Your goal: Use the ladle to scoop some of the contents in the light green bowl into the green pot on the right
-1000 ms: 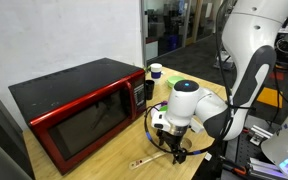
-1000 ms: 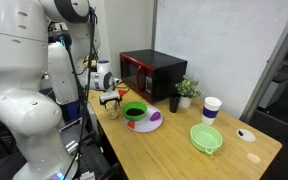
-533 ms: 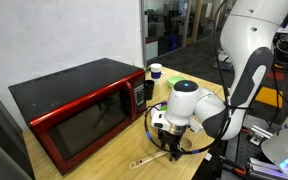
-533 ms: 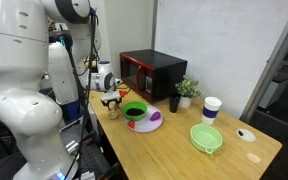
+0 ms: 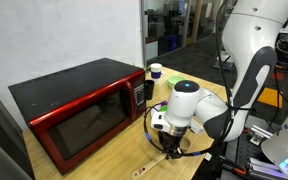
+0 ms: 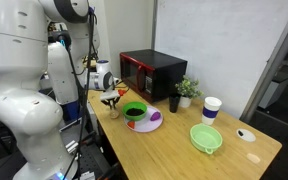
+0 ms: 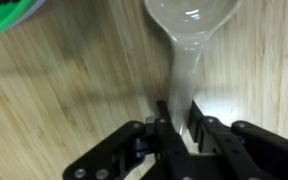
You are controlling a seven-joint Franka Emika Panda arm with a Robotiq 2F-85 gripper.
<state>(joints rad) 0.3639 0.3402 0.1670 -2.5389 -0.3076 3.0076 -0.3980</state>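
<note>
While the hand (image 7: 180, 121) hangs low over the table (image 7: 64, 100), its two fingers (image 7: 167, 125) are pinched together on the thin handle of the ladle (image 7: 184, 55), close to the scoop. The wrist view shows the grip plainly. The round scoop points away from the hand and seems to lie on the wood, though I cannot tell for sure whether it is clear of the table.

Just beside the hand, in an exterior view, stands the pot (image 6: 135, 110) on a pale plate (image 6: 155, 123), with the microwave (image 6: 149, 72) behind it. The bowl (image 6: 206, 138) sits well apart, past the pot toward the far end of the table. From here I cannot make out what is in it.

To my eye the step in hand is picking up the ladle; nothing has been scooped yet. The next move calls for a lift straight up so the scoop clears the wood. After that comes a long carry past the pot to the bowl, with the scoop kept level and turned open side up before it dips. The handle is thin, so I would guess the ladle may swivel between the fingers once it takes a load. A slow carry back to the pot would be wise.
</note>
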